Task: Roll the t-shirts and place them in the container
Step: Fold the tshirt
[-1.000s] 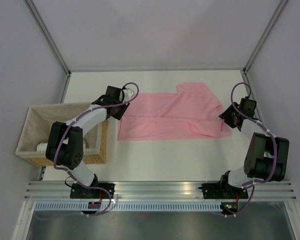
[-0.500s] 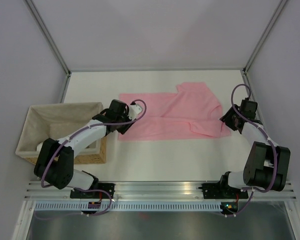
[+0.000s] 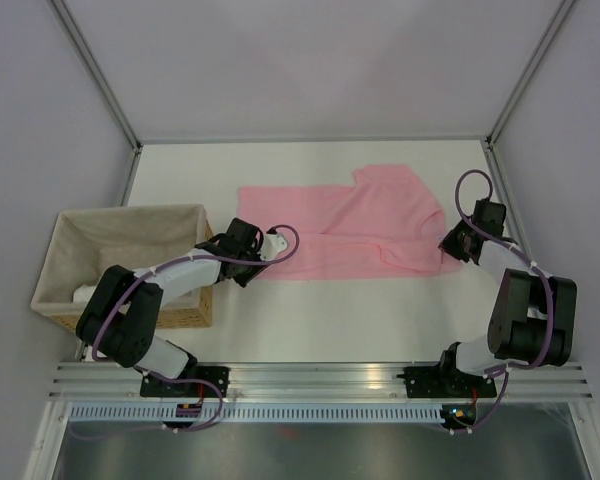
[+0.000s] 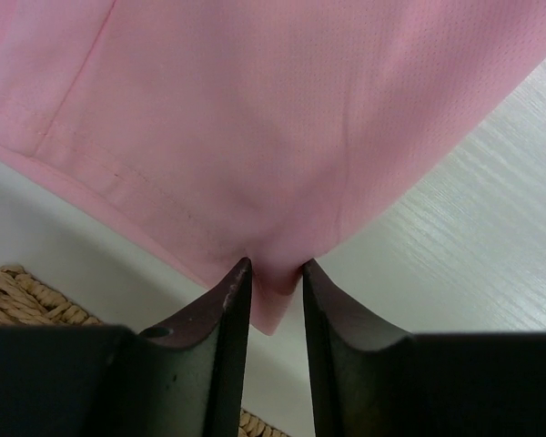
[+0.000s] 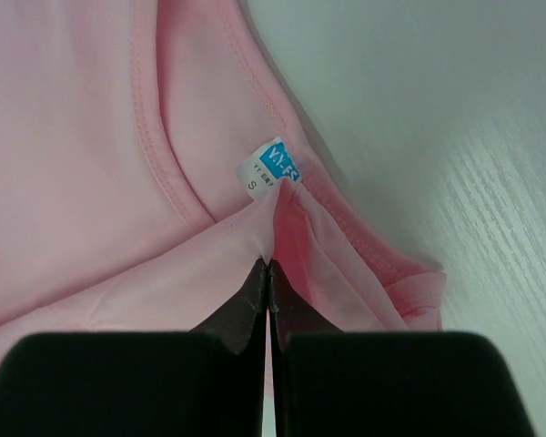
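Note:
A light-pink t-shirt [image 3: 350, 225] lies flat across the middle of the white table, its near side folded over. My left gripper [image 3: 274, 248] is low at the shirt's near left corner. In the left wrist view its jaws [image 4: 273, 271] stand a little apart, with the hemmed corner of the t-shirt [image 4: 255, 109] lying between the fingertips. My right gripper [image 3: 448, 243] is at the shirt's near right edge. In the right wrist view it [image 5: 268, 264] is shut on a pinched fold of the t-shirt [image 5: 73, 137], just below the small white and blue neck label [image 5: 273, 168].
A wicker basket [image 3: 130, 211] with a cloth lining stands at the left of the table, close to my left arm; its weave [image 4: 27, 296] shows beside the left fingers. Something white [image 3: 80, 293] lies inside it. Metal frame posts stand at the far corners.
My left arm swung from beside the basket down to the shirt's near left corner, jaws narrowing slightly. My right gripper closed on the fabric by the neck label.

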